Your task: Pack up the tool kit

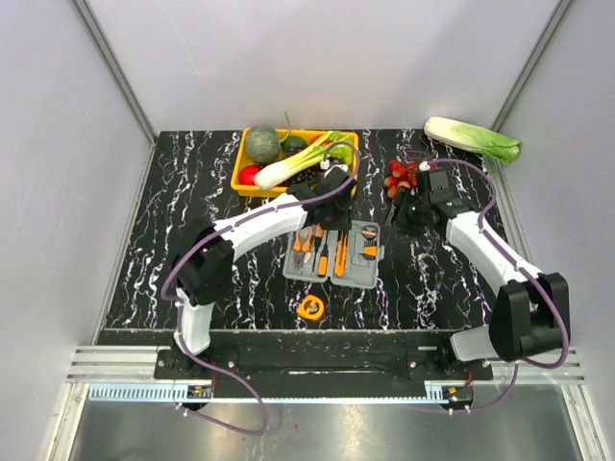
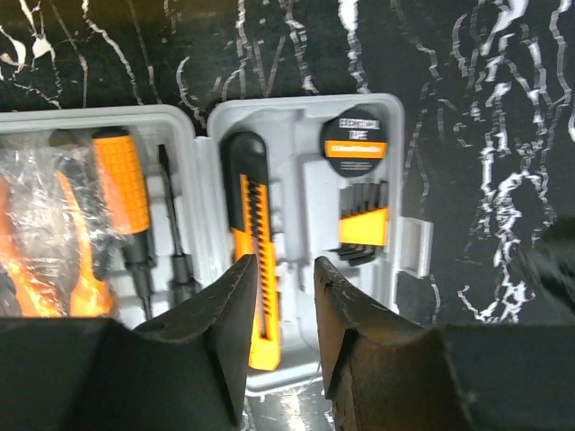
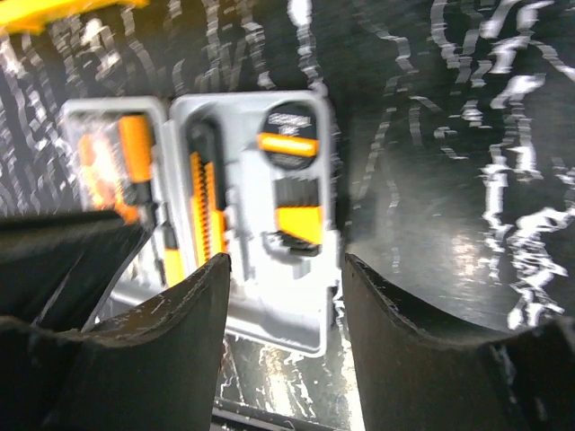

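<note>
The case lies open and flat at the middle of the desk, both halves facing up. The tape measure sits on the desk at 7 o'clock from it, just apart from the near edge, so packing is not finished.

The left gripper hangs over the right half with its jaws spread a little. The knife runs between them and is not pinched. The knife looks seated in its recess, with the hex keys at 3 o'clock of it and a screwdriver in the other half. The right gripper is moving at 2 o'clock of the case, jaws wide and holding nothing.

The sensible step is probably to fetch the tape measure:
- Lift the left gripper straight up first, so a fingertip cannot drag the knife out.
- Open wider than the tape's body and grip its flat sides.
- The free recess can be told from here: it is at the near end of the right half.
- Set the tape in level and press it down lightly.
- Keep the right gripper off the lid until everything sits flush.
</note>
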`<act>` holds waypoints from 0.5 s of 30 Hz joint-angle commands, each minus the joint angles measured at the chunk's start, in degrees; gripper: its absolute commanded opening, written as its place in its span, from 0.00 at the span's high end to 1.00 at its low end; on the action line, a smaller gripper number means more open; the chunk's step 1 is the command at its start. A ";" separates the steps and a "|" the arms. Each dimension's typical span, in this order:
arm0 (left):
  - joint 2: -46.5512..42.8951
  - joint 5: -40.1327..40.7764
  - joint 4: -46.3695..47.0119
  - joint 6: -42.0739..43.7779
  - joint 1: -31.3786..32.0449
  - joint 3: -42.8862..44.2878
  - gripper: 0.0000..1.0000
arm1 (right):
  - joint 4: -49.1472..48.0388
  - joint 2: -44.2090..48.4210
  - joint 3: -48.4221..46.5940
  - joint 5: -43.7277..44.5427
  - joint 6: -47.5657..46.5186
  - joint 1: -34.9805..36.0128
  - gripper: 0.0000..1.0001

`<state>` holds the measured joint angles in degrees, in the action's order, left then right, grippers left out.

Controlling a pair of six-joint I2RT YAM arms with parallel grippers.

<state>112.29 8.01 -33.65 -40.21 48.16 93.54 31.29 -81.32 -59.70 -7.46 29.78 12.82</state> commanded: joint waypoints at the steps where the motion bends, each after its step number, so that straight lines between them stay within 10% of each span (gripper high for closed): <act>1: -0.41 -10.20 7.45 4.78 -4.30 -3.10 0.67 | -9.39 4.94 4.06 -5.63 -2.18 5.54 0.43; 15: 8.03 -22.24 11.14 9.44 -8.96 0.51 0.80 | -16.70 -6.12 5.48 -1.50 -0.34 20.75 0.56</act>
<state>119.68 -8.27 -26.33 -32.42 39.94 91.90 18.24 -85.03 -53.28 -11.03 29.06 31.68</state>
